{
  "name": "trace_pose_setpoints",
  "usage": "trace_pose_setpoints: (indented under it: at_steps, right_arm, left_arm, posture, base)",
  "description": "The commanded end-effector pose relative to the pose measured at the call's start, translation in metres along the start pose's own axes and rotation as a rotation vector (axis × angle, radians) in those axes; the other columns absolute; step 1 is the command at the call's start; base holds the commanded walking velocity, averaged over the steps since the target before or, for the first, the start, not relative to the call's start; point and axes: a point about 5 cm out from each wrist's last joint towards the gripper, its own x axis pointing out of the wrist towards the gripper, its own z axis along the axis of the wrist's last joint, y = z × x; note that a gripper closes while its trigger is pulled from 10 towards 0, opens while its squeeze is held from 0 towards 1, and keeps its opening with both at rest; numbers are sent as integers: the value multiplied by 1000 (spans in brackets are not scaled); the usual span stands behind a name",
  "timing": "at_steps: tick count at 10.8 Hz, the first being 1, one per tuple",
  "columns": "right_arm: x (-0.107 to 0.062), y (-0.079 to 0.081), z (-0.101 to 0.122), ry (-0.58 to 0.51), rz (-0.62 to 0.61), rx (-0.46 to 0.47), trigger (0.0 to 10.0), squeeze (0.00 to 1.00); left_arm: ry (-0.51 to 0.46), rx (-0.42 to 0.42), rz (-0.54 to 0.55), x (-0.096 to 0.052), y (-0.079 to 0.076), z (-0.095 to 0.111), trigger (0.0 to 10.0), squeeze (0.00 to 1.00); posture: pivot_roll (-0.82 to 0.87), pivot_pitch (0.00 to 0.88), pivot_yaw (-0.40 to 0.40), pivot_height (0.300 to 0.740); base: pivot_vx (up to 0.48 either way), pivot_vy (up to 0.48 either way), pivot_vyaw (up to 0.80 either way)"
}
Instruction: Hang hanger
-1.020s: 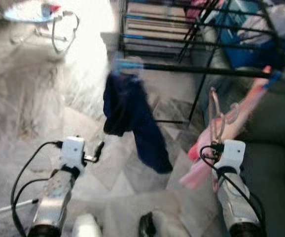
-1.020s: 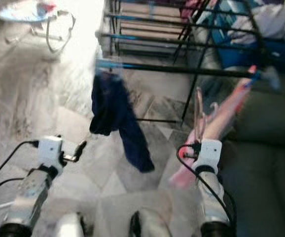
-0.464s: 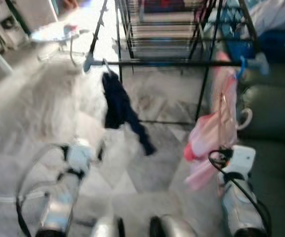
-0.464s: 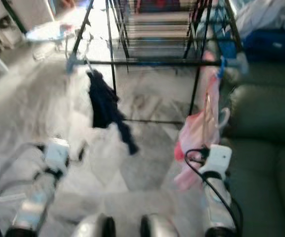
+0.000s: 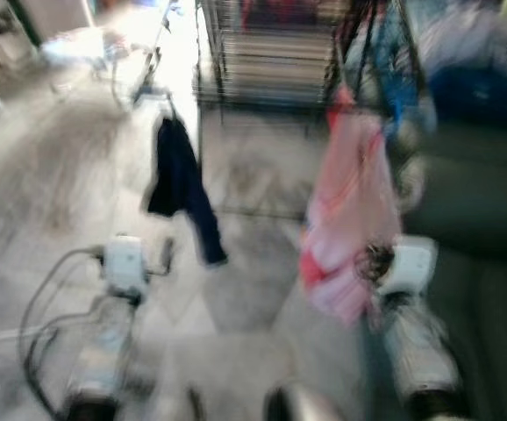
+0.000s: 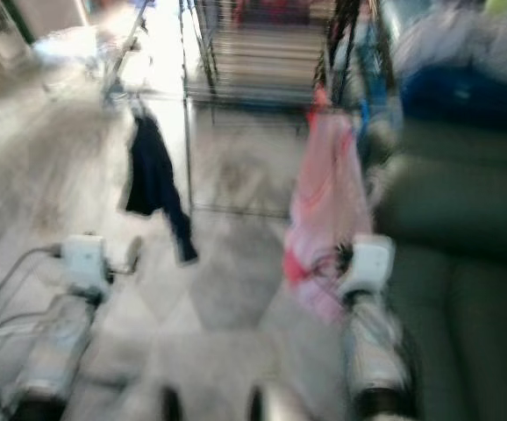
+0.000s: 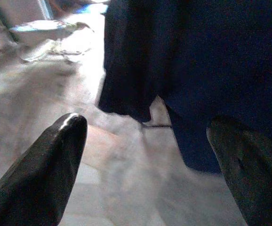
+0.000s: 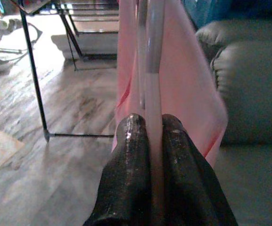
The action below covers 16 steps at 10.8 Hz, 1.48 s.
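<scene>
My right gripper (image 8: 149,136) is shut on a pale pink hanger (image 8: 151,56) that is empty, in front of a pink garment (image 5: 348,210). The garment hangs up against the black drying rack (image 5: 271,61), close to its front rail. A dark navy garment (image 5: 179,180) hangs from the rack's left end. My left gripper (image 7: 145,150) is open, low and just in front of the navy garment (image 7: 197,61), holding nothing. Both eye views are blurred by motion.
A dark green sofa (image 5: 482,228) stands at the right, close beside my right arm. Blue and white laundry (image 5: 473,53) is piled behind it. The floor (image 5: 60,175) is pale marble, with white clutter at the far left.
The camera has shifted and the picture is more blurred. The pink garment still hangs from the rack's rail, and my right arm has moved forward.
</scene>
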Motion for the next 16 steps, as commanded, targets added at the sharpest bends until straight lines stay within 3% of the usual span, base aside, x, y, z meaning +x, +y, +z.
trace_pose_setpoints:
  at_steps: [1,4,8,11,16]
  right_arm:
    - [2,10,1,-2,28,7,10000,0]
    - [-2,17,-2,-7,38,19,10000,0]
    - [-5,17,-3,-8,38,-4,10000,0]
    - [-5,8,9,-71,-7,-36,10000,0]
    - [3,13,15,-88,26,-63,10000,0]
  left_arm:
    - [-5,7,10,1,9,3,10000,0]
    - [3,16,0,-1,10,1,10000,0]
    - [-34,-3,-68,-4,0,3,10000,0]
    - [-38,-20,-67,-7,1,1,10000,0]
    - [-51,-43,-106,-3,0,4,10000,0]
  posture:
    - [-1,116,-40,740]
    - [-1,126,-35,740]
    - [-7,122,-49,740]
    - [-4,110,-59,740]
    - [1,88,-50,740]
  base:
    - [0,472,0]
    - [0,471,0]
    - [0,0,0]
    - [383,0,0]
    - [451,0,0]
